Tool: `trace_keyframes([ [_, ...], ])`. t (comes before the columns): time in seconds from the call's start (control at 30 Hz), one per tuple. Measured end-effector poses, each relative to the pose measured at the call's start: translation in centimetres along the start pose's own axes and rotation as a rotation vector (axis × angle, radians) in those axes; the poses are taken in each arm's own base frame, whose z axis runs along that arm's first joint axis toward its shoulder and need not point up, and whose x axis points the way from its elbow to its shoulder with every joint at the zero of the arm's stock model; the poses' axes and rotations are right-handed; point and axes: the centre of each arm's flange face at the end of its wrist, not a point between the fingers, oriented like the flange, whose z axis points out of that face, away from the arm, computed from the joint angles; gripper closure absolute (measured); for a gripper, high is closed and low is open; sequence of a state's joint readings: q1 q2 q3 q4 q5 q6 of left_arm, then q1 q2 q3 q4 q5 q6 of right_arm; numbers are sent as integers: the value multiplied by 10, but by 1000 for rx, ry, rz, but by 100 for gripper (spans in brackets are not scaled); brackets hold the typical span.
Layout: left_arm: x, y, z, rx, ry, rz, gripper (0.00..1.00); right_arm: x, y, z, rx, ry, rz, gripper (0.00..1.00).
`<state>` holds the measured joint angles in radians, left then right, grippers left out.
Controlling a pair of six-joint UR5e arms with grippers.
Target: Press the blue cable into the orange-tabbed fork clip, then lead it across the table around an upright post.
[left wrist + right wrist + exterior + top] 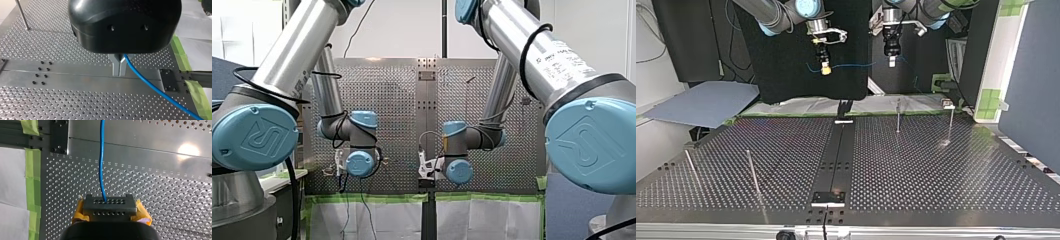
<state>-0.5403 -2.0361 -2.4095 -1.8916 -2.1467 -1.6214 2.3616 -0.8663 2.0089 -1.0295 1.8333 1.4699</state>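
Currently the thin blue cable (pixel 856 65) hangs in a short span above the perforated metal table (pixel 936 170), pinched in the closed metal fingers of my left tool (pixel 119 69) and clamped in my yellow-padded right tool (pixel 110 206). If the arms draw apart or descend unevenly, the span could, I judge, tighten and slip from one grip. No orange-tabbed fork clip is discernible, and the cable's ends are hard to make out.

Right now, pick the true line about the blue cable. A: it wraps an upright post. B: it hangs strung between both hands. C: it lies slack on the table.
B: in the top view the blue cable runs through the air from my right hand to my left hand, clear of the table.
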Motion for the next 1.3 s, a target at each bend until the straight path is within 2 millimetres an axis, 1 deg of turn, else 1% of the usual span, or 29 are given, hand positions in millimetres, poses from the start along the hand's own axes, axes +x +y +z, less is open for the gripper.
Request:
trace_keyframes([
  [0.63,0,0,0,0,0,0,100,0,0,0,0,0,0,100],
  [0.73,-1,1,-6,11,9,-3,100,1,-1,-2,-1,-3,-4,100],
  [0.87,-4,10,-18,9,36,5,100,14,-1,-5,-17,-3,10,100],
  [1.1,-9,27,-39,8,87,-11,100,46,-3,-9,22,1,66,100],
  [1.23,-12,35,-52,23,114,-35,100,63,-1,-7,44,9,76,100],
  [1.3,-17,38,-55,27,105,-63,100,77,-1,-3,48,26,79,100],
])
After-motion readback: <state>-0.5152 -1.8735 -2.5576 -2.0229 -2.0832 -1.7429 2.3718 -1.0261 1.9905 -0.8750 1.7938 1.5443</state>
